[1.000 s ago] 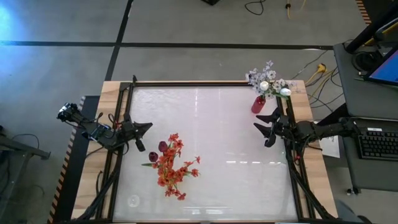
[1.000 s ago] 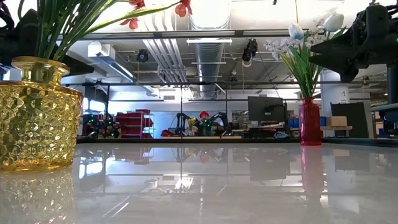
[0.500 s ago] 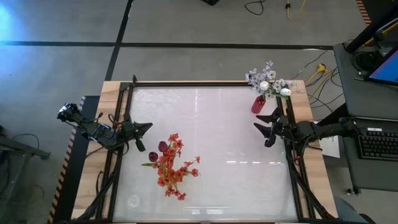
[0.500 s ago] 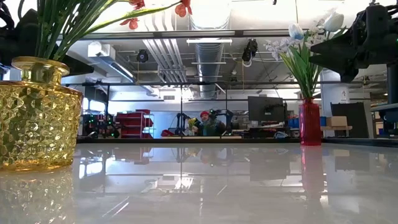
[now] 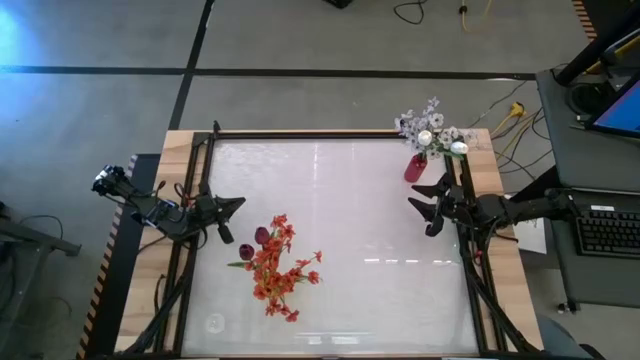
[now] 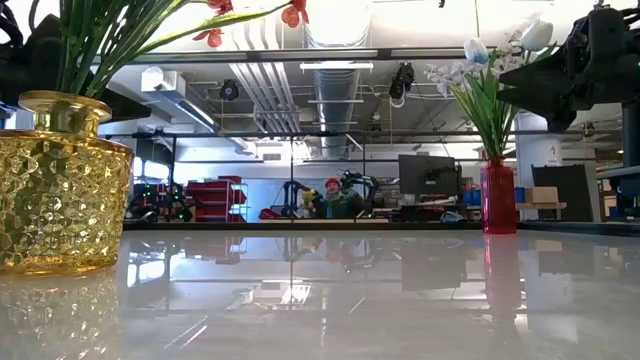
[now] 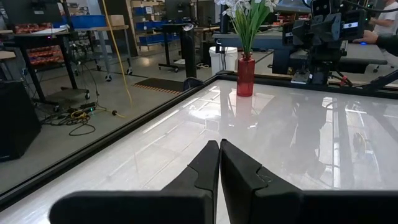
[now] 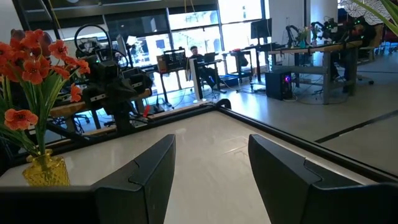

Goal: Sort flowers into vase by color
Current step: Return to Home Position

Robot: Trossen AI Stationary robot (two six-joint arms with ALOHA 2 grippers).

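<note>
Red-orange blossom sprays (image 5: 277,268) with dark maroon buds (image 5: 262,236) stand by their stems in a yellow glass vase (image 6: 60,185) on the table's near-left part. White and pale lavender sprays with white buds (image 5: 432,130) stand in a slim red vase (image 5: 415,167) at the far-right corner. My left gripper (image 5: 236,220) hovers just left of the yellow vase, shut and empty; its fingers (image 7: 219,163) meet in the wrist view. My right gripper (image 5: 418,208) hangs just near of the red vase, open and empty (image 8: 211,168).
A black frame rail (image 5: 330,136) runs around the white tabletop, with a wooden border outside it. Bare tabletop (image 5: 350,220) lies between the two vases. A desk with a keyboard (image 5: 608,230) stands right of the table. A person sits far off in the room (image 6: 332,197).
</note>
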